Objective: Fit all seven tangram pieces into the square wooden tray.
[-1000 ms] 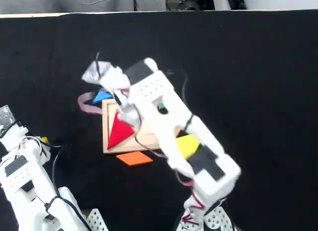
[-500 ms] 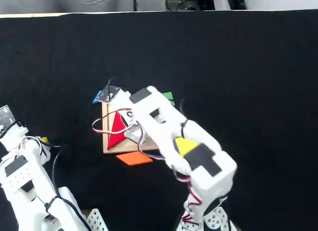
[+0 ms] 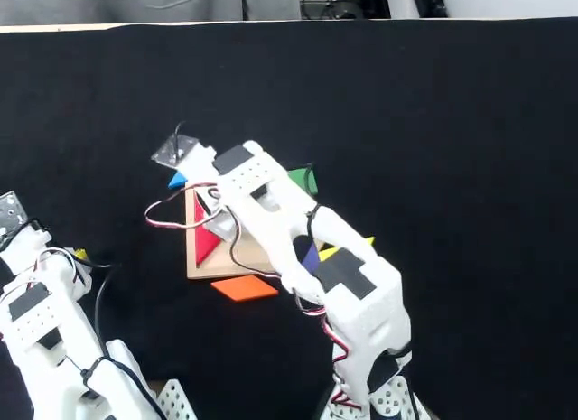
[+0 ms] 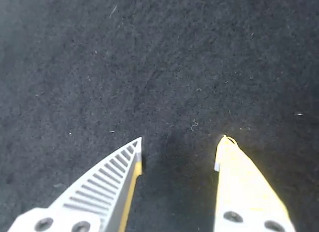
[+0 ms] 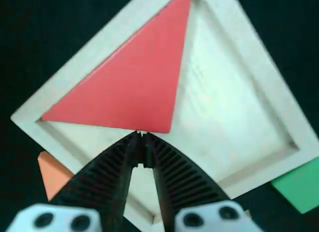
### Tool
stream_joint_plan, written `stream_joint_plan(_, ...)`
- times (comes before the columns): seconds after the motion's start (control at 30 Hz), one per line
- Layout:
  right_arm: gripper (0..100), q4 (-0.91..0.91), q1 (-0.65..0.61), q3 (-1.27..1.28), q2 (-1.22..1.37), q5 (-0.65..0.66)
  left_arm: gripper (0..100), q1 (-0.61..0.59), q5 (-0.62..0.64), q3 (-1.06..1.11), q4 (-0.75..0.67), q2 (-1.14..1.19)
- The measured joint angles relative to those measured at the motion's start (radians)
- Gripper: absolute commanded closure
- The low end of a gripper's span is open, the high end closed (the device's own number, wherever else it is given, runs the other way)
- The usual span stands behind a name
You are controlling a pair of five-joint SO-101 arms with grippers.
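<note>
The square wooden tray point(image 5: 249, 57) holds a red triangle point(image 5: 134, 77) along one side; the remaining floor is bare wood. My right gripper point(image 5: 141, 139) is shut with nothing in it, its tips at the triangle's inner corner. In the high view the right arm point(image 3: 298, 230) reaches over the tray point(image 3: 194, 271) and hides part of the red triangle point(image 3: 203, 244). Around the tray lie a blue piece point(image 3: 177, 180), a green piece point(image 3: 302, 179), an orange piece point(image 3: 244, 287), a yellow piece point(image 3: 339, 251) and a dark purple piece point(image 3: 310, 255). My left gripper point(image 4: 179, 147) is open above bare black cloth.
The left arm point(image 3: 36, 321) stands at the near left corner, away from the tray. Black cloth covers the whole table, with wide free room at the far side and right. The orange piece point(image 5: 50, 172) and green piece point(image 5: 299, 184) lie just outside the tray's rim.
The right arm lowered its wrist over the tray, shifting only a little sideways. The red triangle now sits further left in the tray. The left arm stayed still.
</note>
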Motion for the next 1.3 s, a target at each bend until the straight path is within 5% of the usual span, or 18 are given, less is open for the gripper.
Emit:
stream_joint_plan(0.23, 98.8, 0.141, 0.02, -0.058, -0.032, 0.0, 76, 0.0, 0.0, 0.0, 0.0, 0.0)
stream_joint_plan(0.43, 98.8, 0.298, 0.209, -0.077, -0.376, 0.008, 76, 0.0, 0.0, 0.0, 0.0, 0.0)
stream_joint_plan(0.7, 98.4, 0.215, 0.336, 0.351, -0.787, 0.169, 76, 0.0, 0.0, 0.0, 0.0, 0.0)
stream_joint_plan(1.07, 98.6, -0.141, 0.628, 0.671, -0.615, 0.135, 76, 0.0, 0.0, 0.0, 0.0, 0.0)
stream_joint_plan(1.3, 98.7, -0.161, 0.64, 0.655, -0.434, 0.245, 76, 0.0, 0.0, 0.0, 0.0, 0.0)
